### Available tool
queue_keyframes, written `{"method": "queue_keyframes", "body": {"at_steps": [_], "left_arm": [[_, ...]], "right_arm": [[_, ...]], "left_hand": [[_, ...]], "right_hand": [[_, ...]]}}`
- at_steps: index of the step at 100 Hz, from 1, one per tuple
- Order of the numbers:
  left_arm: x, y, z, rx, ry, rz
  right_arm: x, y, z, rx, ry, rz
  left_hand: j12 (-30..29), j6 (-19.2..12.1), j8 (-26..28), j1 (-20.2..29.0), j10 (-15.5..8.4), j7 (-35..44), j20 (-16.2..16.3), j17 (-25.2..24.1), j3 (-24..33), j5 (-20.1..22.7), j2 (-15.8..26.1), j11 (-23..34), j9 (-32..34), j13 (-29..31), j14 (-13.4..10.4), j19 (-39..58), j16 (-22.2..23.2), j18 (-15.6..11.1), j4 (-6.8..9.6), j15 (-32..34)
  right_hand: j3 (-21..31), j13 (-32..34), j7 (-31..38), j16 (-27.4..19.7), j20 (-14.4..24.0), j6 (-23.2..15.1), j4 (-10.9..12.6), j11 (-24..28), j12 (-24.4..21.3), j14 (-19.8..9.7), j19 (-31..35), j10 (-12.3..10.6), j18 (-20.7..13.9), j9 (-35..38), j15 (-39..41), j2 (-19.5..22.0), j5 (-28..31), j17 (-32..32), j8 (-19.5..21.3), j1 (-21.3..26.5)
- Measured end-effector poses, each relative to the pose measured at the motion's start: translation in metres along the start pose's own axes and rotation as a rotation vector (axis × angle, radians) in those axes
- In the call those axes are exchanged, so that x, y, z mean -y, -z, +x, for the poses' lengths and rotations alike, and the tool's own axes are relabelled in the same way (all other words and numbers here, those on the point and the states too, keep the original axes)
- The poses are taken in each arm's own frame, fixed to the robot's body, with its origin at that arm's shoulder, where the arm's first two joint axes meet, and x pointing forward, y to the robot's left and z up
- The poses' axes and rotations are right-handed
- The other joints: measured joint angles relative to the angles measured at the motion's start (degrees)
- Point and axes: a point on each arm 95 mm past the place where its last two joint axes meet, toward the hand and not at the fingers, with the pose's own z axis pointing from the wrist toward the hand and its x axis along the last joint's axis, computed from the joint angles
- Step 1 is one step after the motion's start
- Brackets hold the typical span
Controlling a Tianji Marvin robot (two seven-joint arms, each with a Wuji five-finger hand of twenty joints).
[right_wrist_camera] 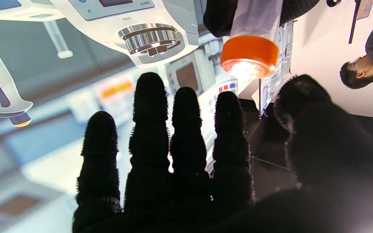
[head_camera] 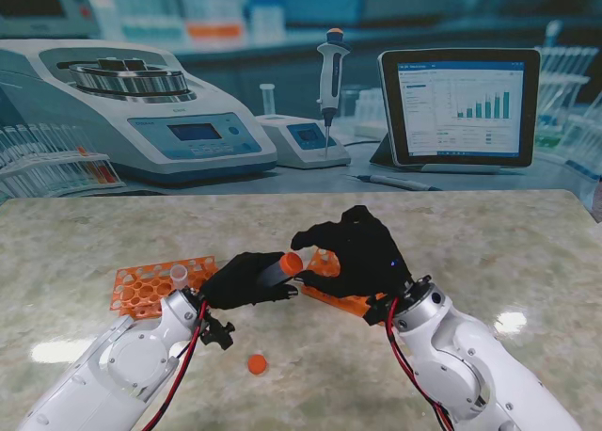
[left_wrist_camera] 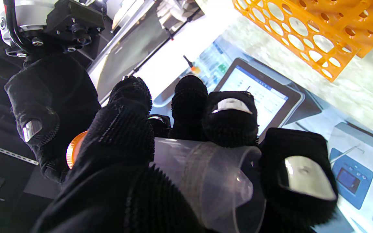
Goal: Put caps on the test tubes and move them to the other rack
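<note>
left hand [head_camera: 246, 279] wrapped round a clear tube [head_camera: 275, 272], held raised off the table [head_camera: 489, 243] and tipped, capped end toward the right hand [head_camera: 353, 252]. left wrist view: fingers [left_wrist_camera: 131, 129] and thumb close on the tube's barrel [left_wrist_camera: 206, 168], leaving the mouth end free. reads as a grip meant to present that end to the other hand.

orange cap [head_camera: 293, 263] sits on the tube's end. right wrist view shows it face-on [right_wrist_camera: 249, 55], lit from inside; whether fully seated cannot be told.

right hand: holds nothing, fingers [right_wrist_camera: 151, 106] straight and apart, thumb off to the side, none touching the cap in the wrist view. in the stand view it arches over just beside the cap end, hand curled down. my guess: poised either to press or twist the cap or to take the tube over; capping looks done or nearly so.

outward: left rack [head_camera: 150, 285] on the table beside the left arm, one uncapped tube [head_camera: 179, 276] standing in it, so more tubes wait. right rack [head_camera: 331, 290] lies under the right hand, mostly hidden; probably the destination, hence the tube held between the two. loose orange cap [head_camera: 257, 363] on the table nearer to me, between the arms, likely for the next tube.

risk: tilted tube, smooth wall, may slip at handover.
</note>
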Motion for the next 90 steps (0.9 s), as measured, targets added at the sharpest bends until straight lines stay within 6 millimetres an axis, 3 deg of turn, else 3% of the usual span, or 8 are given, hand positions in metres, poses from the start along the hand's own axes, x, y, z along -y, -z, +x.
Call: {"method": "queue_keyframes", "body": {"at_steps": [26, 90], "left_arm": [[0.000, 0.000, 0.000, -0.002, -0.001, -0.001], [0.000, 0.000, 0.001, -0.003, -0.001, -0.004]], "right_arm": [[0.000, -0.009, -0.007, 0.004, -0.021, 0.048], [0.009, -0.011, -0.007, 0.000, -0.042, 0.105]], "left_hand": [[0.00, 0.00, 0.00, 0.00, 0.00, 0.00, 0.00, 0.00, -0.01, 0.00, 0.00, 0.00, 0.00, 0.00, 0.00, 0.00, 0.00, 0.00, 0.00, 0.00], [0.00, -0.01, 0.00, 0.00, 0.00, 0.00, 0.00, 0.00, -0.03, 0.00, 0.00, 0.00, 0.00, 0.00, 0.00, 0.00, 0.01, -0.02, 0.00, 0.00]], "right_hand": [[-0.29, -2.22, -1.86, -1.01, 0.00, 1.44, 0.03, -1.27, -0.64, 0.49, -0.29, 0.64, 0.32, -2.06, -1.30, 0.04, -1.56, -1.24, -0.40, -4.13], [-0.23, -2.22, -2.50, -1.01, 0.04, 1.59, 0.03, -0.76, -0.77, 0.53, -0.80, 1.09, 0.34, -1.80, -1.30, 0.01, -1.45, -1.18, 0.73, -6.57]]}}
